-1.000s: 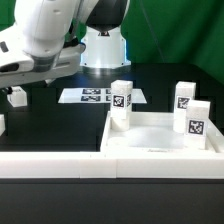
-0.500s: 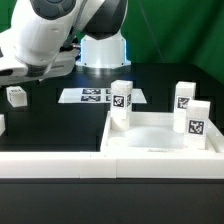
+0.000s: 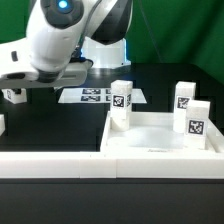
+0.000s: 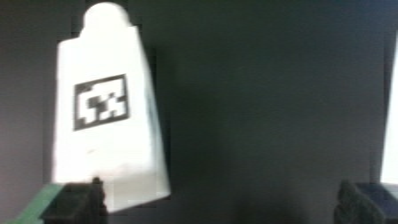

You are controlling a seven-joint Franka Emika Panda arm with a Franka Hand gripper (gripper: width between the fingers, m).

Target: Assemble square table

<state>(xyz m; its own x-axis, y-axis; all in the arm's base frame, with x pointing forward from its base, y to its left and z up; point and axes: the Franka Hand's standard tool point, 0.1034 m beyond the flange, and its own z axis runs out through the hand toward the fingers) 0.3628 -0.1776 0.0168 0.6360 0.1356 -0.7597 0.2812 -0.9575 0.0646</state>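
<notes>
The gripper, its fingers spread wide, hangs over a smooth, tapered white leg lying on the matte black worktop's far side; the rimmed square tabletop sits near its front edge.

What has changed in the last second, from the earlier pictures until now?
The arm swung toward the exterior view's right and lowered, so the gripper now hangs over the loose leg at the exterior view's left, jaws open with the leg under one finger, nothing grasped yet. The three upright legs, the tabletop and the marker board stayed in place.
</notes>
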